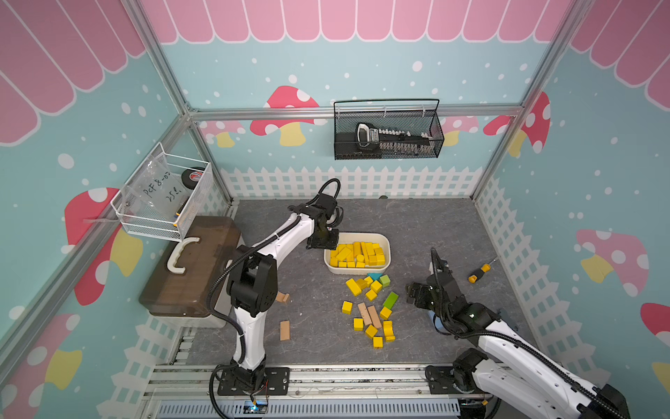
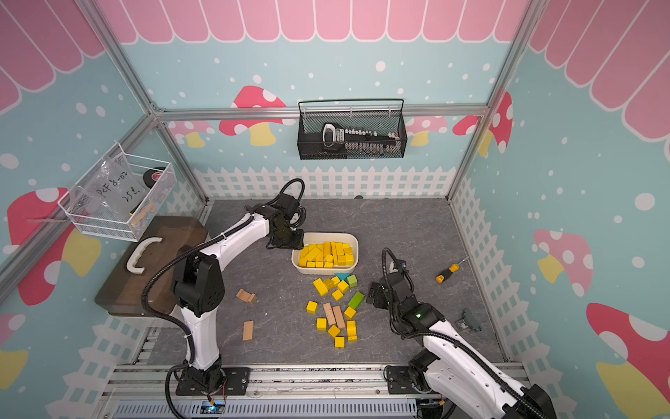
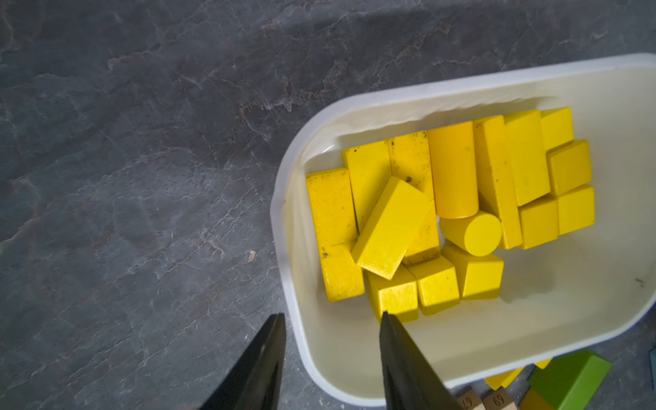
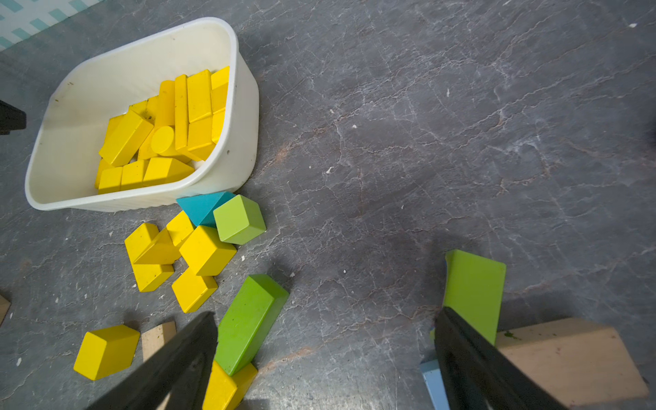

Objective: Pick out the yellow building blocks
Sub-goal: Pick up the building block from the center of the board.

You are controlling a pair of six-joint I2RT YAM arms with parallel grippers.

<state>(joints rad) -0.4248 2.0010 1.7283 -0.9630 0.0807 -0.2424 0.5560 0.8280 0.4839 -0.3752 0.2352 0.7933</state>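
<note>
Centre of both top views: one white tub (image 1: 357, 270) on the grey slate floor (image 1: 417, 225), with yellow building blocks (image 1: 357, 252) inside. The left wrist view shows about sixteen in there: bars, cubes, two cylinders (image 3: 452, 170), and one bar tilted on top of the pile. Anything underneath is hidden.

Below the tub in the top views, eleven more yellow ones lie loose on the floor, as near as I can count. Five are bunched just under the tub's lower edge and six are scattered further down.
Mixed in with them:
- one teal wedge (image 1: 375, 276), right by the tub wall
- one green cube (image 1: 385, 280) next to the wedge
- one green bar (image 1: 391, 300)
- two tan bars (image 1: 369, 315), side by side

Left of that pile, apart from it, are one tan plank (image 1: 285, 330) and one tan arch (image 2: 246, 295).

Left gripper (image 3: 332, 316) is over the tub's left end with its fingers partly apart. They straddle the rim, one over the floor and one over the tub's inside, with nothing between them.

Right gripper (image 4: 327, 311) is right of the loose pile, fingers spread wide and empty, with bare floor between them. One finger is beside the green bar. The other is by one green slab (image 4: 474, 294), one tan block (image 4: 568, 358) and one pale blue piece (image 4: 431, 383).

One screwdriver (image 1: 478, 272) lies at the right of the floor, well apart from the blocks.
</note>
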